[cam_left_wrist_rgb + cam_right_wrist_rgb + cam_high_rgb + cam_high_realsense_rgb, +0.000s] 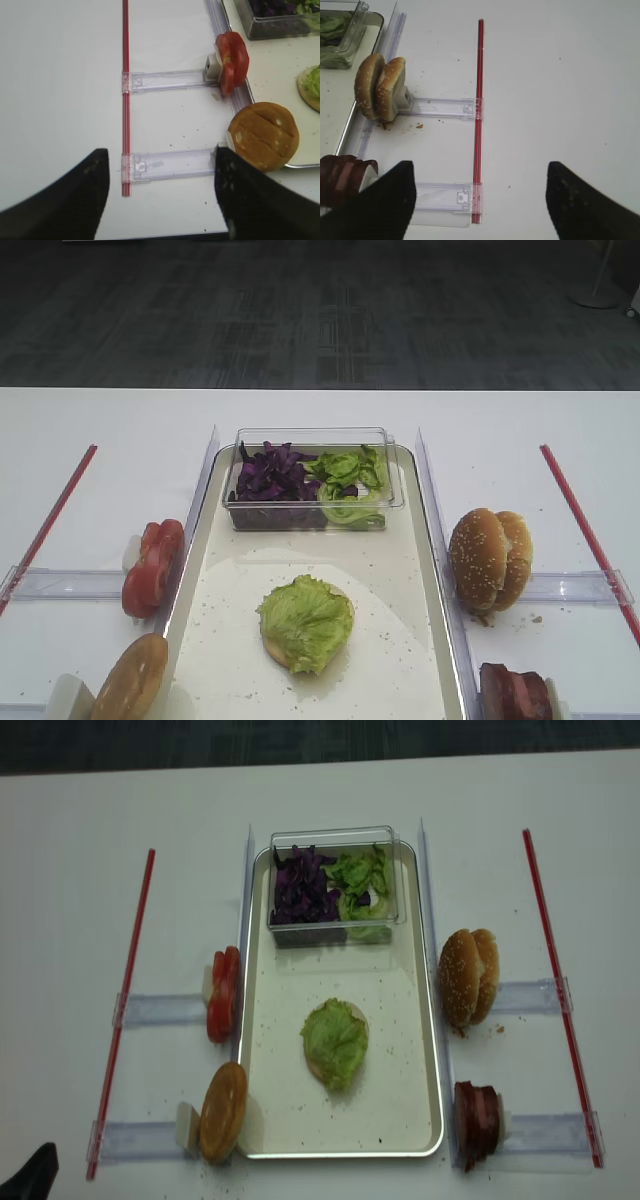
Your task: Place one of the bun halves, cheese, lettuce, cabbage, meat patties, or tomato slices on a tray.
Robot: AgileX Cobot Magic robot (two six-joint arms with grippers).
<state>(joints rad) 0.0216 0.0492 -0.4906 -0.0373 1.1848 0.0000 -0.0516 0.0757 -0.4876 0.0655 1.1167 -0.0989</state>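
Ruffled lettuce (308, 620) sits on a bun half in the middle of the crumb-speckled tray (400, 570). The wrist views show the claws: right claw (477, 200) and left claw (160, 192) both gape wide, empty.

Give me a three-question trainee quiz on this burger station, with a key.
1. True or false: a lettuce leaf lies on a bun half on the tray.
2. What shares the clear tub with the purple cabbage? A) tomato B) green lettuce C) cheese
3. Fill in: the tomato slices stand on the ___ side of the tray in the exterior high view.

Key: 1 true; 2 B; 3 left.
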